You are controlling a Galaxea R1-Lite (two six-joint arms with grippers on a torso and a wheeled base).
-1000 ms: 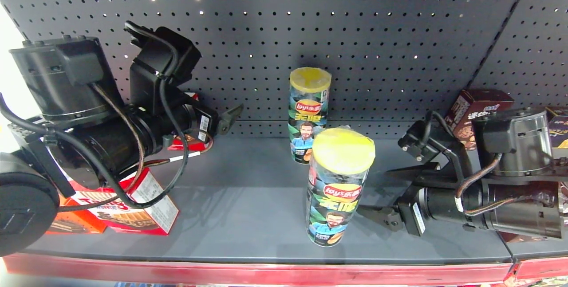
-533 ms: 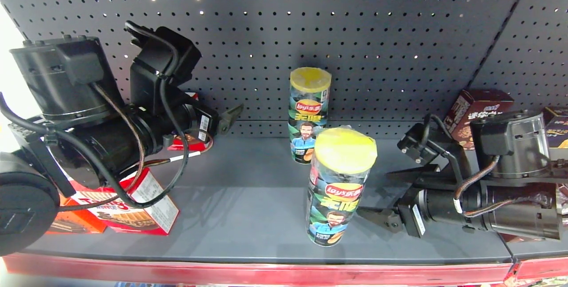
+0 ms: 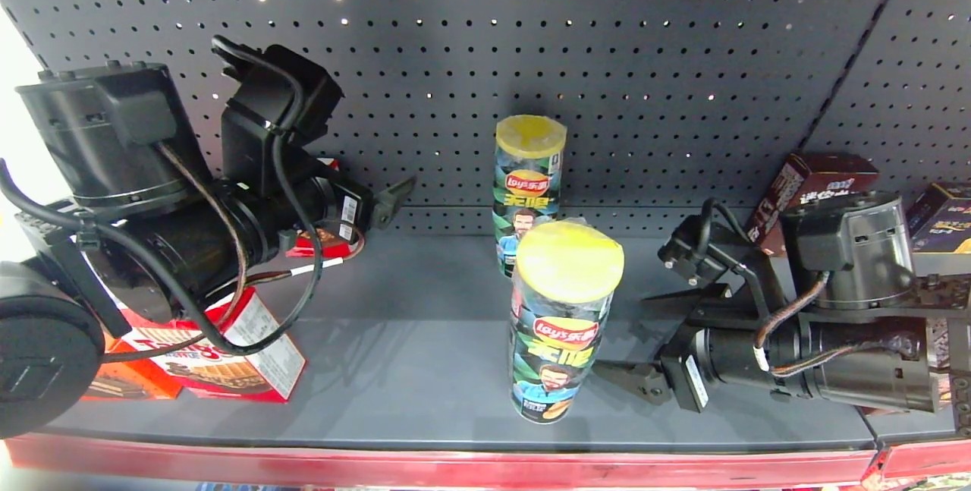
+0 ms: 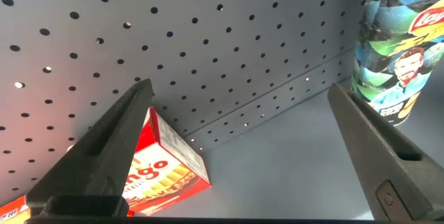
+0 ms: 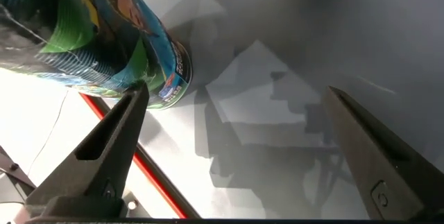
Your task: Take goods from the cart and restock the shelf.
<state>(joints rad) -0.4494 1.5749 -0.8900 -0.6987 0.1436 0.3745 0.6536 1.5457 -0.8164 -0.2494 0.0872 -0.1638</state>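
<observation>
Red boxes are lying at the left end of the grey shelf (image 3: pixel 410 347). One red box (image 3: pixel 220 354) is resting flat near the front lip, and a second red box (image 4: pixel 163 168) is leaning by the pegboard back (image 3: pixel 607 58). I am counting at least two, since others may be hidden under the left arm (image 3: pixel 190 240).

That arm is hanging over them with the left jaws spread wide and holding nothing. They are pointing toward the middle of the shelf, and the rear chip can (image 3: pixel 529 172) is standing well off beyond their tips.

Two chip cans are standing upright in the middle, long axes vertical and yellow lids up. The rear one is sitting close to the pegboard. The front chip can (image 3: pixel 565 324) is standing directly before it, near the red shelf edge (image 3: pixel 455 468).

Just right of the front can, the right arm (image 3: pixel 796 354) is lying low over the shelf. The right jaws are wide open and gripping nothing, and their mouth is facing left at the can's lower body. The nearer finger tip (image 3: pixel 607 371) is right at the can's side, though I cannot tell whether it is touching. The can is sitting at the mouth, not between the fingers.

The right arm is clearly the nearer one, so I judge any grasp or nudge as a leftward sideways approach.

Two dark brown boxes (image 3: pixel 815 172) are leaning at the far right.
</observation>
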